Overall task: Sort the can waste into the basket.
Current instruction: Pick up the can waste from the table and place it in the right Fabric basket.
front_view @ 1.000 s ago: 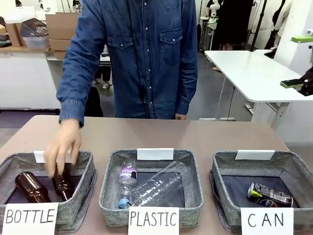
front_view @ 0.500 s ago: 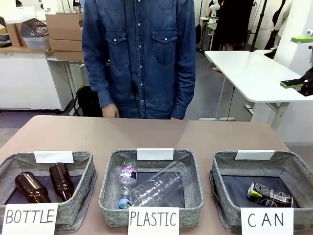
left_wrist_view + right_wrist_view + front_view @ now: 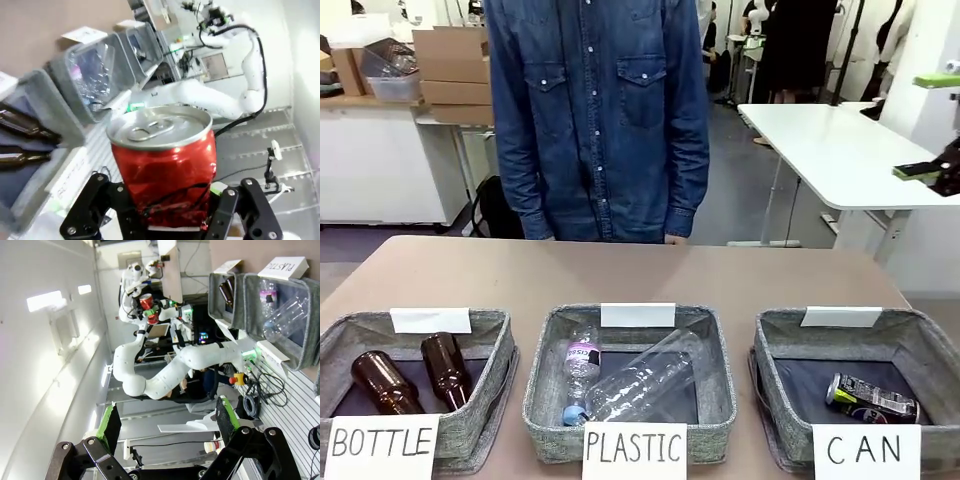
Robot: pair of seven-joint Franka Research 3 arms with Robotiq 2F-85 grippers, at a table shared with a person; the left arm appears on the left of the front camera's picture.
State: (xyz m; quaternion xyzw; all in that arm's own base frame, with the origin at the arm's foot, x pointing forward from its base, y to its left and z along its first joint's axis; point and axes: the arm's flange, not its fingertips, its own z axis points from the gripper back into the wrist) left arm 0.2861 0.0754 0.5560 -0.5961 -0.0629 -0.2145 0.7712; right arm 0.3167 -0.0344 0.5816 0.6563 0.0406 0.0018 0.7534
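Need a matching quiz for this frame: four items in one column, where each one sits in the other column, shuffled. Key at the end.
Items
1. red can
2. dark can
3. brown bottles
4. clear plastic bottle

Places
A. in the PLASTIC basket
B. clamped in the left gripper
C. in the BOTTLE basket
D. lying in the CAN basket

Pairs: 1-B, 2-D, 3-C, 4-A

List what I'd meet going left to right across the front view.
BOTTLE basket with two brown bottles → PLASTIC basket with clear bottles → CAN basket with a dark can.
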